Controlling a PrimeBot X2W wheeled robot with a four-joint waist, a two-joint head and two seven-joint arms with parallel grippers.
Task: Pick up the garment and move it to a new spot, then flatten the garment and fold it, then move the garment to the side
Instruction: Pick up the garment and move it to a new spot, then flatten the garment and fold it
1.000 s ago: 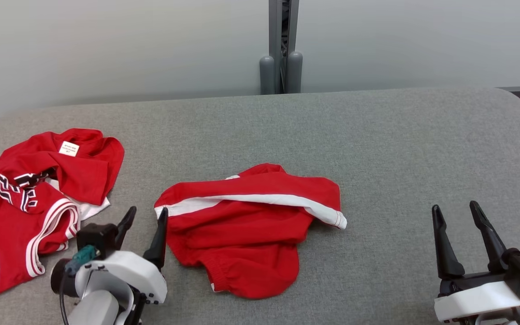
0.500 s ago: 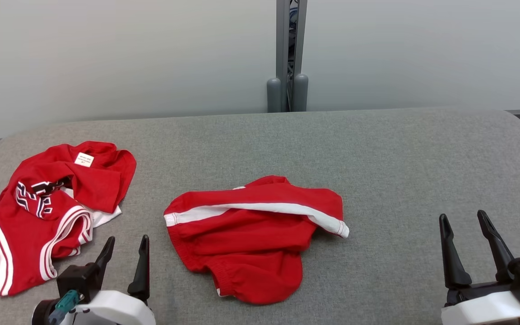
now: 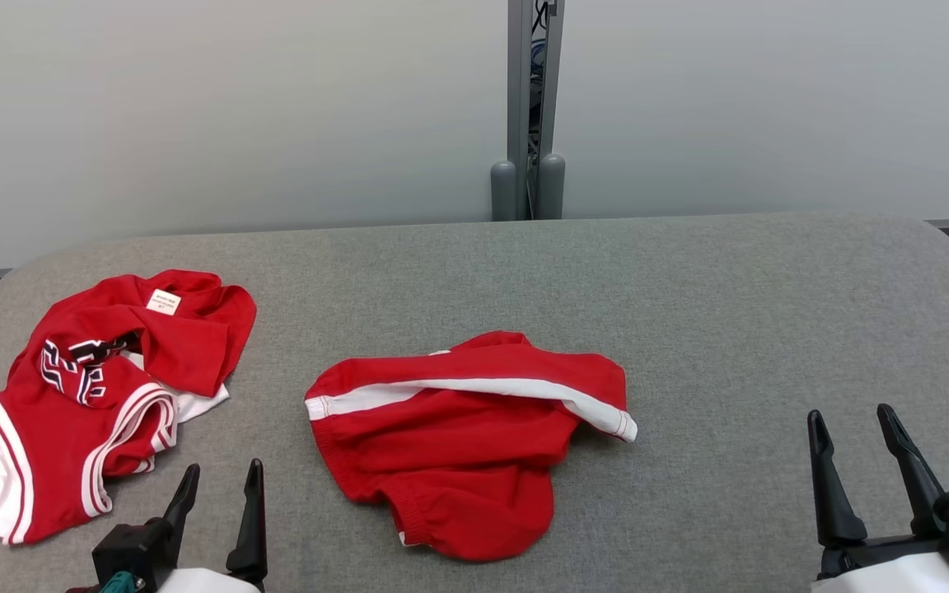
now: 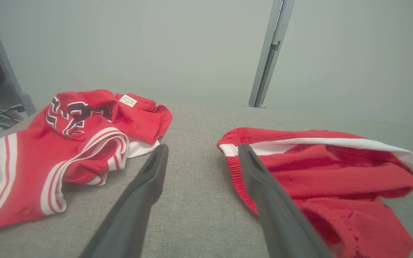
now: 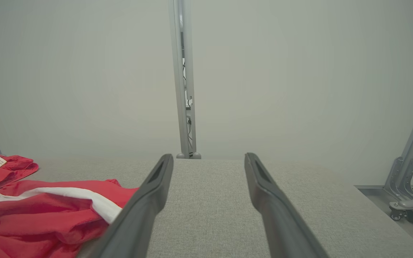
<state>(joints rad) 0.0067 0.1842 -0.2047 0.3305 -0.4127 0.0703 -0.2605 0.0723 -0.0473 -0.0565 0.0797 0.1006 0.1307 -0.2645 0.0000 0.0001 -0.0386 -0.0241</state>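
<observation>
Red shorts (image 3: 466,445) lie crumpled on the grey tabletop (image 3: 730,313). Left hand (image 3: 223,466), left of the shorts: open, empty. Right hand (image 3: 849,412), well right of them: open, empty.

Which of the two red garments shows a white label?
The jersey on the left: its label lies near the far edge. The middle shorts show only a white stripe.

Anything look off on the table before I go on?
Nothing spilled or damaged. The red shorts lie bunched at centre, white stripe folded over; the jersey sits crumpled at the left. The left tool and right tool are open, empty.
</observation>
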